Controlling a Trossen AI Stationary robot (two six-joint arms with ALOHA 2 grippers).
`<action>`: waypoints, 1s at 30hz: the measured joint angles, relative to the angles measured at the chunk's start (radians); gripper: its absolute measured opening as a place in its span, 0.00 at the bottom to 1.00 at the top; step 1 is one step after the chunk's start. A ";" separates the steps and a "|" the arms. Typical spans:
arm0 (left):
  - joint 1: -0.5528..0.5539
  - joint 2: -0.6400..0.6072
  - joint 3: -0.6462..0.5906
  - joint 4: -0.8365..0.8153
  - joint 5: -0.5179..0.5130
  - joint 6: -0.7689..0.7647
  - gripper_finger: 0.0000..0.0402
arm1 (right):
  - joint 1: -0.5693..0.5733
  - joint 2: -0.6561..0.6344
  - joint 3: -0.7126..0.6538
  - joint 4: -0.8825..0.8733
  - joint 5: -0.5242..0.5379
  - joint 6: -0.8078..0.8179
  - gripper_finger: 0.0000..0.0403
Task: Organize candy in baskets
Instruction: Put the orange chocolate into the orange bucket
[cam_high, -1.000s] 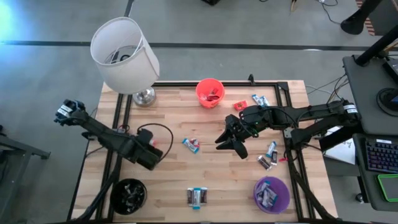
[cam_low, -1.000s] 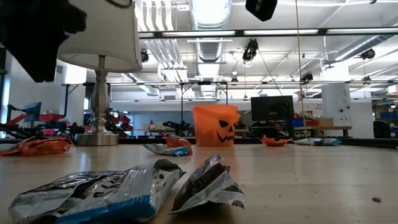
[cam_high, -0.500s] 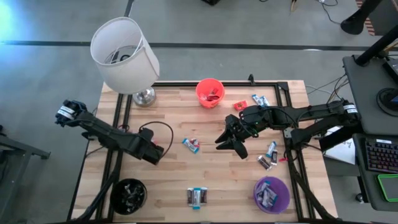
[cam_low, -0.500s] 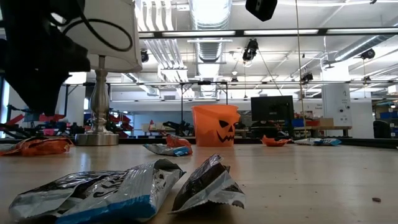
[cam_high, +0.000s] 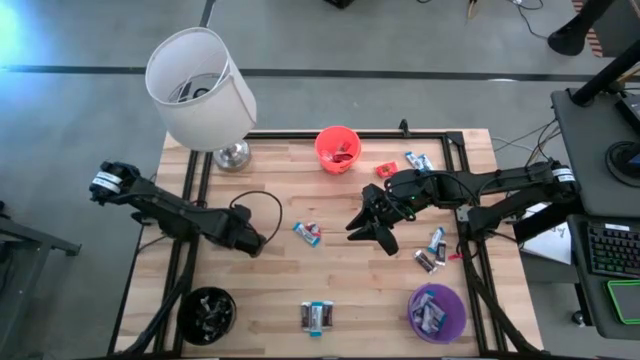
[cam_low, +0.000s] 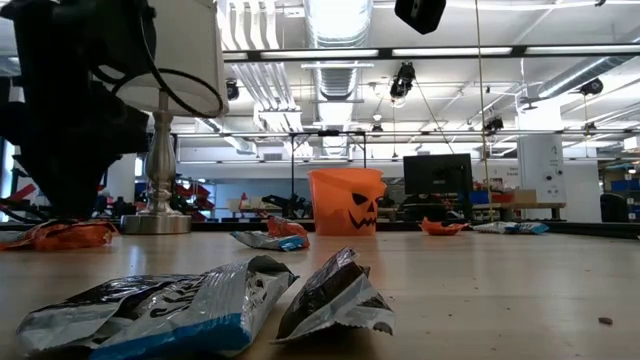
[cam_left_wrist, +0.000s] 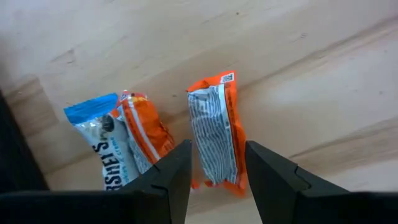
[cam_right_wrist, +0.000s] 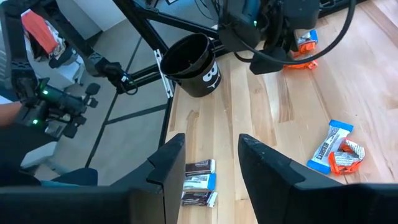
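Candy baskets number three on the wooden table: the orange basket at the far edge, the purple basket and black basket at the near corners. Six loose candy groups lie between. The left wrist view shows the left gripper, fingers parted, straddling an orange-wrapped candy untouched. The right gripper hovers released near table centre.

Light blue candy wrapper, left wrist view: "HERSHE'S" partly legible in dark print. No other text can be read.
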 joint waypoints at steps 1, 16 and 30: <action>0.005 0.000 -0.005 0.008 0.003 0.009 0.33 | 0.000 0.000 0.000 0.000 0.000 0.000 0.35; 0.028 0.000 -0.088 0.099 0.086 0.069 0.33 | 0.000 0.000 0.000 -0.002 0.000 0.000 0.34; 0.027 0.000 -0.115 0.187 0.090 0.110 0.08 | 0.000 0.000 0.000 -0.002 0.000 0.000 0.33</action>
